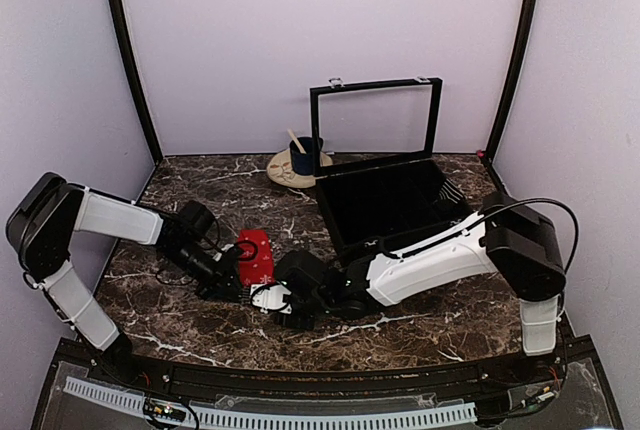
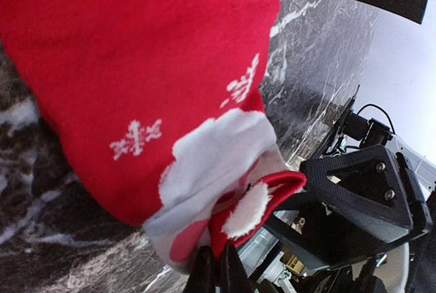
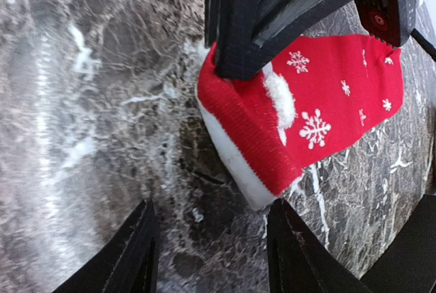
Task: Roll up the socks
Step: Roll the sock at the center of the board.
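The right gripper (image 3: 211,206), jaws spread, hovers beside the red socks (image 3: 320,122); the left gripper (image 2: 216,260) pinches their cuff. Rolling looks barely begun; next, tuck the cuff over.

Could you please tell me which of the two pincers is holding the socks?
The left pincer: it is shut on the cuff of the socks, while the right pincer stands open beside them, holding nothing.

The socks (image 1: 256,253) lie on the table (image 1: 200,322) near its front edge, the left gripper (image 2: 216,274) at their left and the right gripper (image 3: 214,252) just before them, while the box (image 1: 385,200) stands behind at right and the mug (image 1: 303,157) sits on a saucer (image 1: 283,174) left of its raised lid.
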Robot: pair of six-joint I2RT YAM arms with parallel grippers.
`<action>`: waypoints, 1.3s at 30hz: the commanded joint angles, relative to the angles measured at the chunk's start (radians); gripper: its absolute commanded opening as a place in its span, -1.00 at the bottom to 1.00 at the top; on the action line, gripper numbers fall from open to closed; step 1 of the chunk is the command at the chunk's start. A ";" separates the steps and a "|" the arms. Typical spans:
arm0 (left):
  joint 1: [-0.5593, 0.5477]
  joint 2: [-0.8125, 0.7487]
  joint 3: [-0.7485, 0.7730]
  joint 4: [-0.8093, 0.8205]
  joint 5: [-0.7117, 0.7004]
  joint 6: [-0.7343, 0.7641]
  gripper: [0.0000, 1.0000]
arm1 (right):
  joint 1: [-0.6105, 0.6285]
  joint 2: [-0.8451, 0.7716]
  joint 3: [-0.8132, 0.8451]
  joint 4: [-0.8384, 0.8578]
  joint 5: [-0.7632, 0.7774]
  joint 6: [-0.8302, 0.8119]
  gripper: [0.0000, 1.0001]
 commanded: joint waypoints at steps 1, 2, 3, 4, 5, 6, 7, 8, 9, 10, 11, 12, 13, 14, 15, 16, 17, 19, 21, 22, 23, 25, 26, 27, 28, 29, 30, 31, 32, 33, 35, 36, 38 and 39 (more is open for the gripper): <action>0.016 0.021 0.035 -0.041 0.081 0.039 -1.00 | 0.009 0.034 0.020 0.097 0.086 -0.115 0.01; 0.016 0.030 0.039 -0.045 0.088 0.044 -1.00 | 0.009 0.039 0.021 0.104 0.093 -0.129 0.01; 0.016 0.038 0.040 -0.046 0.097 0.048 -1.00 | 0.009 0.042 0.023 0.109 0.099 -0.141 0.01; 0.016 0.046 0.040 -0.049 0.105 0.051 -1.00 | 0.010 0.044 0.023 0.120 0.103 -0.155 0.01; 0.016 0.060 0.042 -0.055 0.113 0.058 -1.00 | 0.009 0.044 0.023 0.126 0.105 -0.168 0.01; 0.016 0.069 0.045 -0.061 0.119 0.065 -1.00 | 0.010 0.046 0.024 0.129 0.103 -0.180 0.01; 0.016 0.079 0.047 -0.064 0.123 0.070 -1.00 | 0.010 0.047 0.025 0.131 0.104 -0.191 0.01; 0.016 0.085 0.051 -0.066 0.125 0.072 -1.00 | 0.010 0.049 0.025 0.134 0.103 -0.200 0.01; 0.016 0.092 0.056 -0.069 0.127 0.075 -1.00 | 0.010 0.050 0.023 0.137 0.103 -0.215 0.00; 0.016 0.097 0.059 -0.070 0.131 0.078 -1.00 | 0.010 0.050 0.021 0.139 0.101 -0.224 0.00; 0.016 0.102 0.066 -0.072 0.133 0.079 -1.00 | 0.011 0.051 0.020 0.144 0.099 -0.232 0.00; 0.016 0.109 0.070 -0.075 0.135 0.082 -1.00 | 0.010 0.051 0.015 0.153 0.097 -0.236 0.00; 0.016 0.114 0.073 -0.078 0.137 0.085 -1.00 | 0.010 0.050 0.012 0.159 0.095 -0.242 -0.01; 0.016 0.119 0.078 -0.079 0.140 0.086 -1.00 | 0.010 0.052 0.011 0.161 0.092 -0.245 -0.02; 0.016 0.123 0.080 -0.079 0.144 0.087 -1.00 | 0.011 0.056 0.011 0.158 0.085 -0.247 -0.03; 0.016 0.129 0.084 -0.080 0.151 0.088 -1.00 | 0.011 0.060 0.011 0.158 0.080 -0.250 -0.04; 0.016 0.135 0.088 -0.082 0.155 0.090 -1.00 | 0.011 0.063 0.011 0.157 0.076 -0.253 -0.05; 0.016 0.148 0.101 -0.094 0.159 0.100 -1.00 | 0.011 0.067 0.007 0.157 0.066 -0.255 -0.08; 0.017 0.159 0.113 -0.104 0.172 0.111 -1.00 | 0.011 0.070 0.000 0.160 0.060 -0.262 -0.10; 0.016 0.166 0.120 -0.114 0.175 0.122 -1.00 | 0.010 0.073 -0.002 0.160 0.061 -0.264 -0.11; 0.017 0.172 0.127 -0.123 0.178 0.130 -1.00 | 0.010 0.079 -0.003 0.162 0.062 -0.267 -0.12; 0.018 0.181 0.136 -0.137 0.183 0.146 -1.00 | 0.010 0.092 -0.002 0.162 0.065 -0.267 -0.14; 0.018 0.185 0.138 -0.143 0.187 0.152 -1.00 | 0.011 0.099 0.000 0.161 0.066 -0.268 -0.14; 0.017 0.187 0.138 -0.145 0.191 0.158 -1.00 | 0.011 0.105 0.003 0.160 0.066 -0.268 -0.14; 0.020 0.190 0.138 -0.147 0.195 0.163 -1.00 | 0.011 0.111 0.005 0.160 0.066 -0.268 -0.14; 0.019 0.192 0.139 -0.150 0.198 0.168 -1.00 | 0.009 0.118 0.009 0.159 0.066 -0.268 -0.14; 0.021 0.193 0.140 -0.156 0.200 0.174 -1.00 | 0.009 0.124 0.011 0.158 0.066 -0.268 -0.14; 0.023 0.194 0.140 -0.160 0.203 0.180 -1.00 | 0.007 0.129 0.011 0.158 0.066 -0.268 -0.14; 0.025 0.194 0.141 -0.164 0.204 0.186 -1.00 | 0.004 0.132 0.012 0.158 0.066 -0.268 -0.14; 0.028 0.194 0.140 -0.167 0.206 0.191 -1.00 | 0.003 0.136 0.012 0.159 0.066 -0.268 -0.14; 0.032 0.194 0.143 -0.175 0.211 0.200 -1.00 | -0.001 0.139 0.011 0.157 0.066 -0.268 -0.14; 0.033 0.195 0.143 -0.175 0.213 0.204 -1.00 | -0.002 0.139 0.008 0.160 0.066 -0.268 -0.14; 0.039 0.197 0.143 -0.178 0.219 0.210 -1.00 | -0.006 0.139 -0.001 0.159 0.066 -0.268 -0.14; 0.041 0.197 0.143 -0.179 0.222 0.212 -1.00 | -0.008 0.139 -0.006 0.159 0.066 -0.268 -0.14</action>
